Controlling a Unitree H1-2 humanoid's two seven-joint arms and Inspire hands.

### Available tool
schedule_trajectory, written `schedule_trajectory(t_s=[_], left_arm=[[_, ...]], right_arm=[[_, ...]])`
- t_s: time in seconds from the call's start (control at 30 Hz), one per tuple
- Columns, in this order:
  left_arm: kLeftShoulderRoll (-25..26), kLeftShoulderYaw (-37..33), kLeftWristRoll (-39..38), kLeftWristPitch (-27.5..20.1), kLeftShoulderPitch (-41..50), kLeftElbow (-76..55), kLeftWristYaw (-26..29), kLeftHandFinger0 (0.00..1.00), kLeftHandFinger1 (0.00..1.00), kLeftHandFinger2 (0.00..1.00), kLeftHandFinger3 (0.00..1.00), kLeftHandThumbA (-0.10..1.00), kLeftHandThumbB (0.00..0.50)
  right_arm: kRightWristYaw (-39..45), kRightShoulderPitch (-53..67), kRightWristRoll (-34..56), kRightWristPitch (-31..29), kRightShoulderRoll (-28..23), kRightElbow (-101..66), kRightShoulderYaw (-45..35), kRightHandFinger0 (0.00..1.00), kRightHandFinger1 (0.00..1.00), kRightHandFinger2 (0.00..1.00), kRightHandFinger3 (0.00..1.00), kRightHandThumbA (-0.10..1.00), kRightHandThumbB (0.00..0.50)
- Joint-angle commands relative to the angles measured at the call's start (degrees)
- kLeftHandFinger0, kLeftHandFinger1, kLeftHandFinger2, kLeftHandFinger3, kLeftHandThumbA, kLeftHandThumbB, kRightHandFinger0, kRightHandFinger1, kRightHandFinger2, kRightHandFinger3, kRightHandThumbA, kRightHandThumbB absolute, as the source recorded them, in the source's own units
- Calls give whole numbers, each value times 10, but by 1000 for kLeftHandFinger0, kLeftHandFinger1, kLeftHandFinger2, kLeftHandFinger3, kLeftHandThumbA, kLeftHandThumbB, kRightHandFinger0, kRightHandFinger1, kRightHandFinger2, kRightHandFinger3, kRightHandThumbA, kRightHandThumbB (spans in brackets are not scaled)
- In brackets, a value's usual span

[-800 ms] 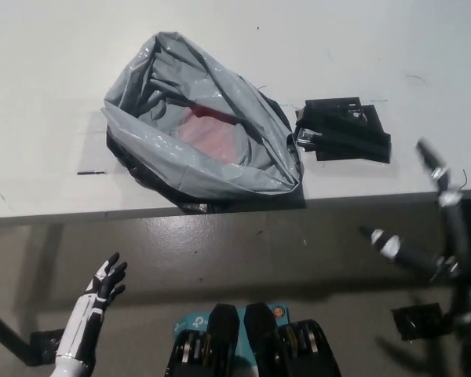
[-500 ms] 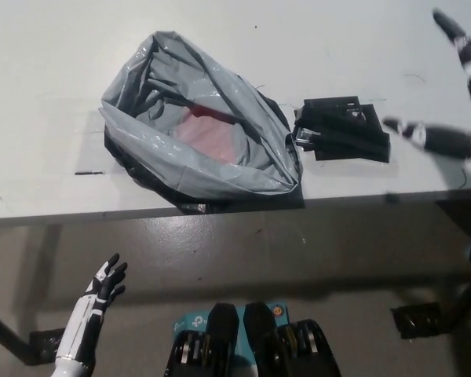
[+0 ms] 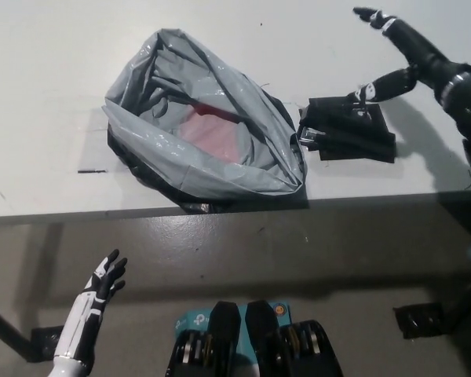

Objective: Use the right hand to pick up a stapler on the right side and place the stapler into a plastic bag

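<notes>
White table top (image 3: 47, 71) fills the upper half of the view. Its front edge runs straight across the middle. Below the edge is grey floor (image 3: 220, 251).

On the table lies a grey plastic bag (image 3: 200, 126). Its mouth is wide open and faces up. Something red shows inside it. The bag's near side comes right up to the front edge of the table. Left of the bag and behind it, the table is bare, so there is lots of room there. A small dark line (image 3: 90, 171) marks the table just left of the bag.

Just right of the bag lies the stapler (image 3: 347, 129). It is black and flat and lies on its side, near the bag's mouth. One end has a shiny silver bit, and that end is right next to the bag. A strip of bare table lies between the stapler and the front edge. More bare table lies to its right, with a soft shadow on it.

Coming in from the right, the black right hand (image 3: 428, 69) hangs over the far right corner of the stapler. Its fingers (image 3: 392, 30) are spread apart and it holds nothing. One fingertip is very near the stapler's top edge; I cannot tell if it touches.

Low down at the left, over the floor, the white left hand (image 3: 102, 284) rests with its fingers apart too.
</notes>
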Motion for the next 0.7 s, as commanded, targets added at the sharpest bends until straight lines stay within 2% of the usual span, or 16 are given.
schedule_trajectory(t_s=[0.0,0.03,0.07,0.13,0.67], left_arm=[[10,1,-6,-38,-3,-23,-10,1000,1000,1000,1000,1000,235],[10,2,-9,-37,-2,-24,-11,1000,1000,1000,1000,1000,235],[10,2,-7,-36,-5,-24,-11,1000,1000,1000,1000,1000,249],[10,1,-3,-35,-1,-27,-12,1000,1000,1000,1000,1000,249],[10,3,-2,-40,-2,-21,-13,1000,1000,1000,1000,1000,236]], right_arm=[[55,-52,-16,0,7,48,17,1000,1000,1000,1000,1000,459],[59,-53,-13,-1,10,58,17,1000,1000,1000,1000,1000,459],[63,-55,-6,-1,16,72,13,1000,1000,1000,1000,926,478],[62,-49,-21,-10,22,81,27,1000,1000,1000,1000,1000,490],[39,-49,-77,-65,52,208,86,1000,1000,1000,1000,1000,493]])
